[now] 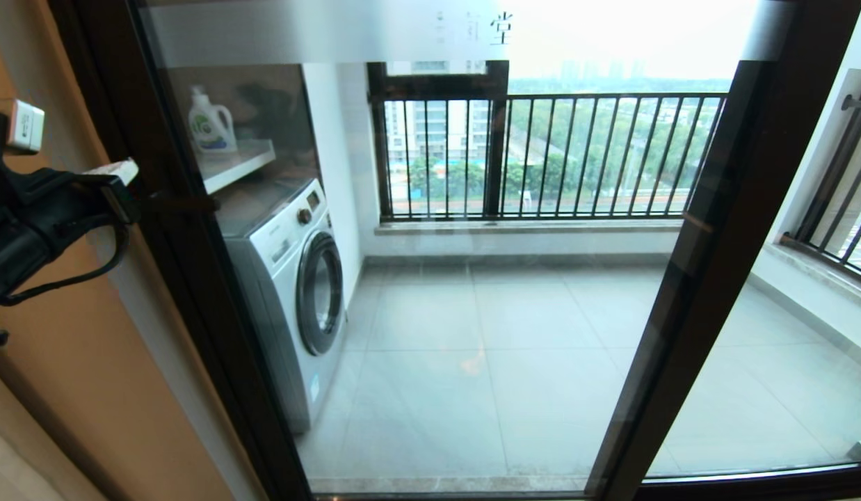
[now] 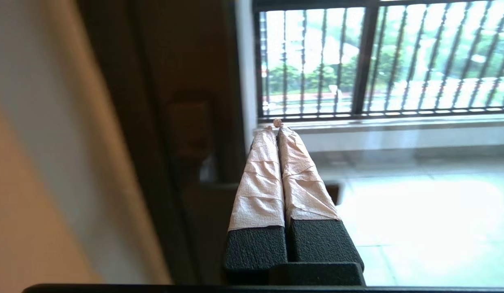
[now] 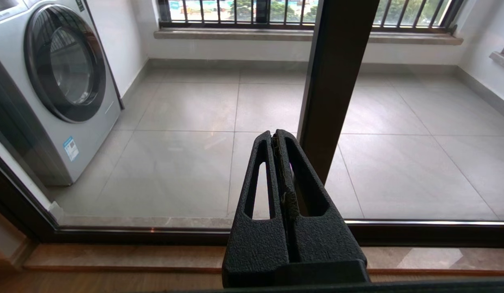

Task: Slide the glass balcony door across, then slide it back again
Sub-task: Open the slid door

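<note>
The glass balcony door (image 1: pixel 486 327) fills the head view, a clear pane between a dark left stile (image 1: pixel 194 292) and a dark right stile (image 1: pixel 688 278). My left gripper (image 1: pixel 128 184) is raised at the left, shut with nothing in it, its taped fingertips just short of the left stile. In the left wrist view the left gripper (image 2: pixel 276 129) points along the dark frame (image 2: pixel 154 122). A short dark bar (image 1: pixel 187 203) shows on the stile level with the fingertips; I cannot tell whether it is the handle. My right gripper (image 3: pixel 273 135) hangs low, shut and empty, near the foot of the right stile (image 3: pixel 337 81).
Behind the glass are a white washing machine (image 1: pixel 291 278), a shelf with a detergent bottle (image 1: pixel 211 125), grey floor tiles and a barred railing (image 1: pixel 542 153). An orange-tan wall (image 1: pixel 76 362) lies left of the door. The bottom track (image 3: pixel 154 234) runs along the floor.
</note>
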Controlling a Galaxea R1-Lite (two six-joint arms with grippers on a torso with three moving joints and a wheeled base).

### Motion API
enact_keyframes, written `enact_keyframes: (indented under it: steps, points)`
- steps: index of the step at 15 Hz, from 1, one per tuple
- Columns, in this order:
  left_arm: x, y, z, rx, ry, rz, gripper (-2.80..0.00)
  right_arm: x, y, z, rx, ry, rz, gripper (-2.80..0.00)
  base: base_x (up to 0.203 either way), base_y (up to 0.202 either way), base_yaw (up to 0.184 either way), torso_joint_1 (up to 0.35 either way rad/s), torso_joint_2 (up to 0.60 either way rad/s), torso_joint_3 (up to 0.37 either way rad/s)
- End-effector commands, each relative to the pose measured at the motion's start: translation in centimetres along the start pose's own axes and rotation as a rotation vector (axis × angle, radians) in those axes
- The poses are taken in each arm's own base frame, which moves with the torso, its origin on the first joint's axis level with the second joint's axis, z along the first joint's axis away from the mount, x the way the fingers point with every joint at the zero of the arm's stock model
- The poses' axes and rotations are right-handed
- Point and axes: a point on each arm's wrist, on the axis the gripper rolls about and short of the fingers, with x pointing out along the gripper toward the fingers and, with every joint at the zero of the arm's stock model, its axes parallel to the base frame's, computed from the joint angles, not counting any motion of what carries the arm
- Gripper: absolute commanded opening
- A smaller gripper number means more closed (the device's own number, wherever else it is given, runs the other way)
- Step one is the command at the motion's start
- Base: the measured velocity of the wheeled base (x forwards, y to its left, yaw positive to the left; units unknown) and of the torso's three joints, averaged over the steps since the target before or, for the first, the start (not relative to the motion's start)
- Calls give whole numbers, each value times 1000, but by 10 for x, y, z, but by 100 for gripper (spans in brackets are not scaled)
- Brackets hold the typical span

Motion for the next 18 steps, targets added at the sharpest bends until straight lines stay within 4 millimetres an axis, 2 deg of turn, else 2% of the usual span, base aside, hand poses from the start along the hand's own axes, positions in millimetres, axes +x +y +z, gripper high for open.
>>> enact_keyframes:
  steps: [1, 3, 6, 9, 12, 18]
  points:
    - [13, -20, 2, -13, -4, -64, -280, 0, 0, 0, -1, 2, 2, -280, 0, 0, 0, 0, 0, 0]
    - [30, -31, -14, -24, 33, -70, -280, 0, 0, 0, -1, -1, 0, -280, 0, 0, 0, 0, 0, 0]
    - [46, -35, -39, -28, 89, -35, -280, 0, 0, 0, -1, 0, 1, -280, 0, 0, 0, 0, 0, 0]
    - [46, -33, -50, -29, 122, -29, -280, 0, 0, 0, -1, 0, 0, -280, 0, 0, 0, 0, 0, 0]
    - [46, -26, -70, -33, 185, -10, -280, 0, 0, 0, -1, 0, 1, -280, 0, 0, 0, 0, 0, 0]
    - [42, -12, -87, -32, 238, 29, -280, 0, 0, 0, -1, 1, 1, -280, 0, 0, 0, 0, 0, 0]
